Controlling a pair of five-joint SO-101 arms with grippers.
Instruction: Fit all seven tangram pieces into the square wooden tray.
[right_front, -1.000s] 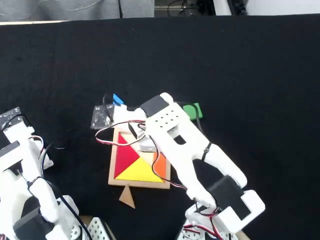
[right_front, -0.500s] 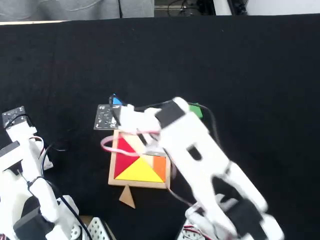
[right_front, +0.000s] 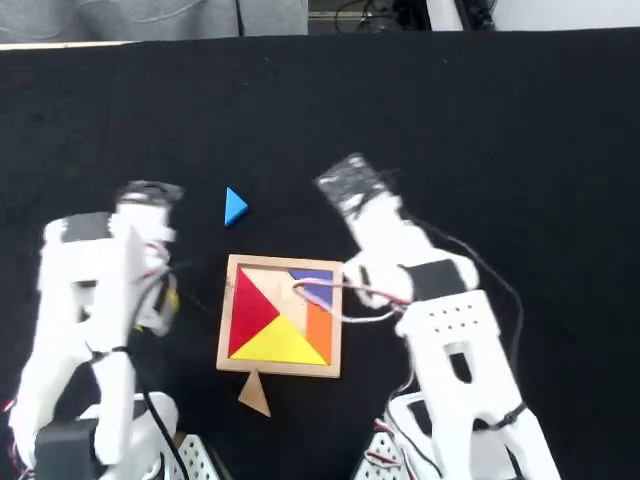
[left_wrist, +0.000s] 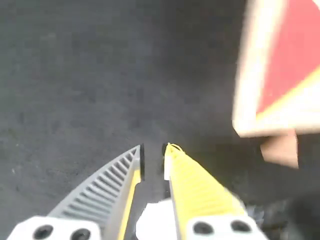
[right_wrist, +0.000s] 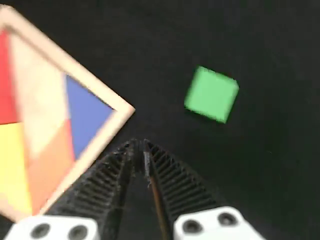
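**Ana:** Left gripper (left_wrist: 152, 146) first. How do its fingers stand?

**Ben:** They are pressed almost together with only a slit between the tips, and nothing is held. It hangs over the black cloth (right_front: 500, 120), just off the corner of the tray (right_front: 281, 369) that is nearest the left arm's base.

**Ana:** And the right gripper (right_wrist: 139, 144)?

**Ben:** It is closed too and empty. Its tips meet just outside the tray's far corner on the right arm's side.

**Ana:** What sits inside the tray?

**Ben:** Four pieces: a red triangle (right_front: 248, 310), a yellow triangle (right_front: 280, 345), an orange piece (right_front: 319, 328), and a purple-blue piece (right_front: 313, 283) along the far edge. Bare wood shows between the red and the purple-blue.

**Ana:** And outside it?

**Ben:** A small blue triangle (right_front: 235, 206) lies beyond the far edge, apart from the tray. A wood-coloured triangle (right_front: 255, 393) lies just off the near edge, with its tip close to the rim. A green square (right_wrist: 211, 94) rests on the cloth past the right gripper, apart from the tray's corner.
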